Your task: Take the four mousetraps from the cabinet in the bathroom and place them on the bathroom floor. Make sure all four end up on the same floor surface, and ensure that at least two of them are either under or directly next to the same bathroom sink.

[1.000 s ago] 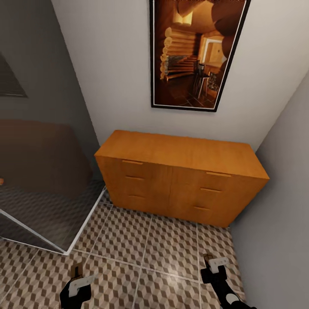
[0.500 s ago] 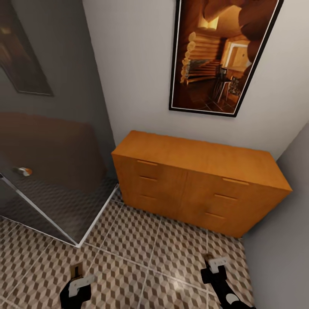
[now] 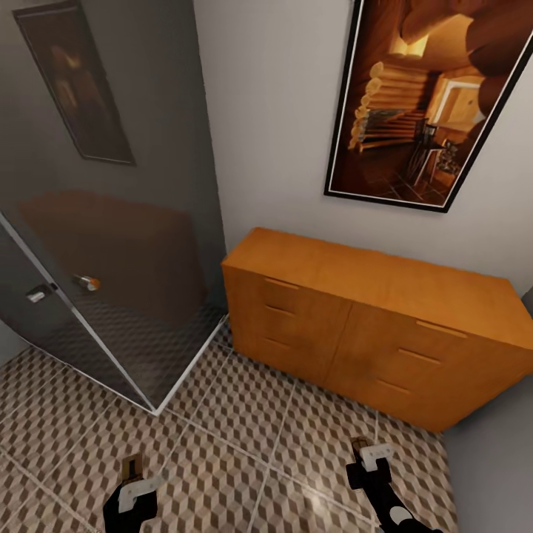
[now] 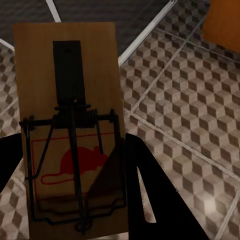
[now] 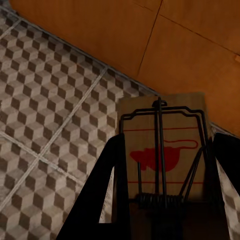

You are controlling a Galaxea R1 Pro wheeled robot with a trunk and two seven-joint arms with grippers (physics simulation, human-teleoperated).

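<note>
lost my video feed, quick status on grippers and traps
Left gripper shut on a mousetrap. Right gripper shut on a second mousetrap. Both above tiled floor, cabinet ahead. Glass door ahead on left.

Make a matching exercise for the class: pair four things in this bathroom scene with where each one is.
Things:
1. mousetrap
2. cabinet
3. picture
4. glass door

Places:
A. hanging on the wall
B. held in the left gripper
C. standing against the wall on the tiles
D. left of the cabinet

Pairs: 1-B, 2-C, 3-A, 4-D
</note>
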